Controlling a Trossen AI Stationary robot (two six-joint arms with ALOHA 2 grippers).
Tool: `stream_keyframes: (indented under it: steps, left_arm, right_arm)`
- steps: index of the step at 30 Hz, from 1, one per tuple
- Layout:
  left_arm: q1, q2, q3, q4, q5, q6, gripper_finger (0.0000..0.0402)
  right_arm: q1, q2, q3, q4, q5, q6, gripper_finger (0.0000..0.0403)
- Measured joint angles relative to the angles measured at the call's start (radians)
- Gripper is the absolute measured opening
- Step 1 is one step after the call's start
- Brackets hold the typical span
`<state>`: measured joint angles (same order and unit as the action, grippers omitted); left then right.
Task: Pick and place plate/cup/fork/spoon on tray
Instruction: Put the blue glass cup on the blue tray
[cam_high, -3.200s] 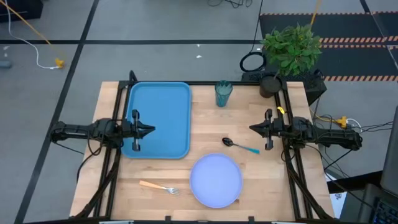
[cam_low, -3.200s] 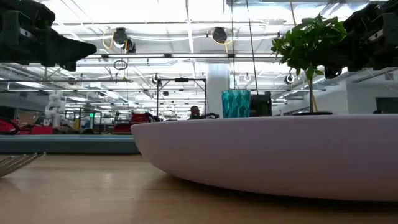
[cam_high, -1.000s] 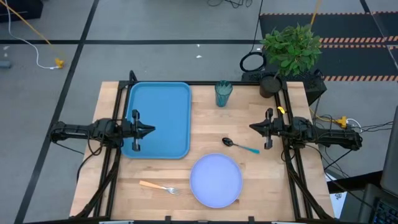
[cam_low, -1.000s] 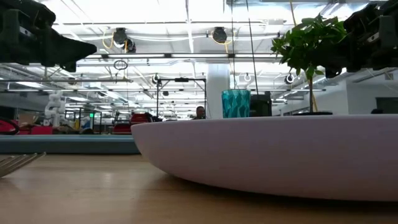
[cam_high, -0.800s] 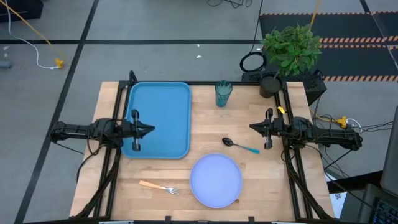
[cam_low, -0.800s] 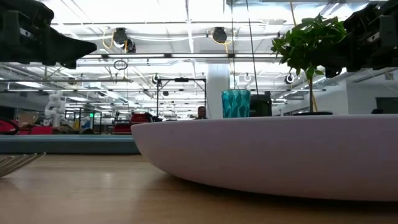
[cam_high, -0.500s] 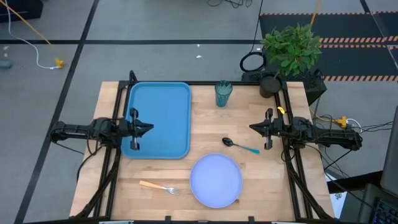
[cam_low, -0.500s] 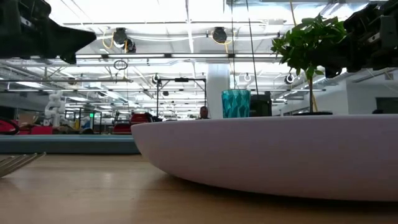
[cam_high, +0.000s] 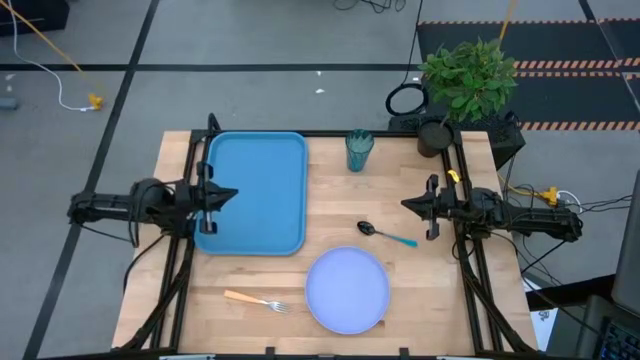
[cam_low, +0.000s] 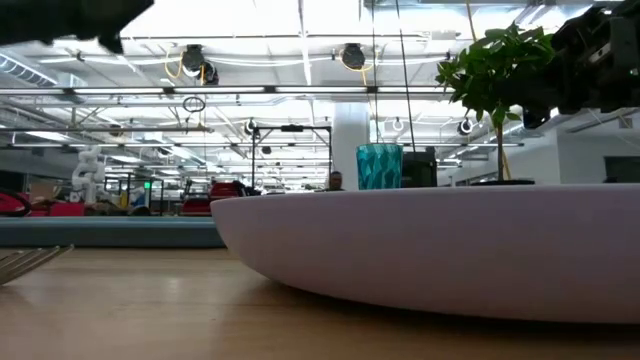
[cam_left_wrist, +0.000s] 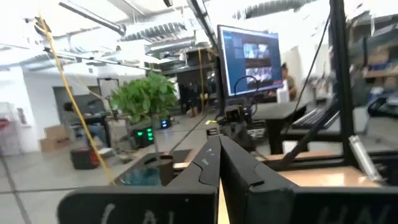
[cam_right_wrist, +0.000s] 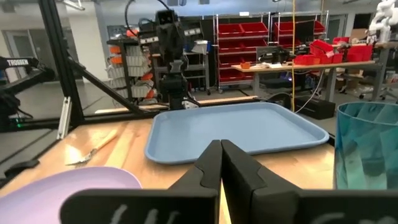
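The blue tray (cam_high: 255, 190) lies flat at the table's far left. The teal cup (cam_high: 359, 150) stands upright near the far edge. On the wood right of centre is the blue-handled spoon (cam_high: 385, 234). The pale plate (cam_high: 347, 290) sits at the near edge, and left of it lies the orange-handled fork (cam_high: 255, 300). My left gripper (cam_high: 232, 194) is shut and empty, raised over the tray's left rim and tipped upward (cam_left_wrist: 217, 155). My right gripper (cam_high: 405, 206) is shut and empty, pointing level toward the tray (cam_right_wrist: 220, 152), just beyond the spoon.
A potted plant (cam_high: 465, 85) stands at the far right corner, by a dark cable ring (cam_high: 405, 100). Black frame rails (cam_high: 190, 250) run along the left and right table sides. A person (cam_left_wrist: 287, 78) sits in the room behind.
My left gripper has risen above the tray's left rim, tipped its fingers upward and drawn back slightly toward the table's left edge. In the low view it has climbed almost out of the picture's top. The tableware and my right arm have kept still.
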<state>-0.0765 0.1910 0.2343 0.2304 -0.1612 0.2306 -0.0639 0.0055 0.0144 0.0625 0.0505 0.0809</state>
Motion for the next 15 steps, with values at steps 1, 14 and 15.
stream_keyframes:
  steps: [1, 14, 15]
  left_arm:
    - [0.0, 0.05, 0.037, -0.001, 0.0, 0.023, 0.0003]
    - [0.091, 0.74, 0.627, -0.163, -0.003, 0.263, 0.0002]
    - [0.108, 0.785, 0.667, -0.162, -0.004, 0.267, 0.0002]
  right_arm:
    - [0.0, 0.0, 0.0, 0.001, 0.0, 0.011, 0.0]
    - [0.0, 0.0, 0.001, 0.045, 0.003, 0.106, 0.0]
    - [0.0, 0.0, 0.001, 0.044, 0.003, 0.125, 0.0]
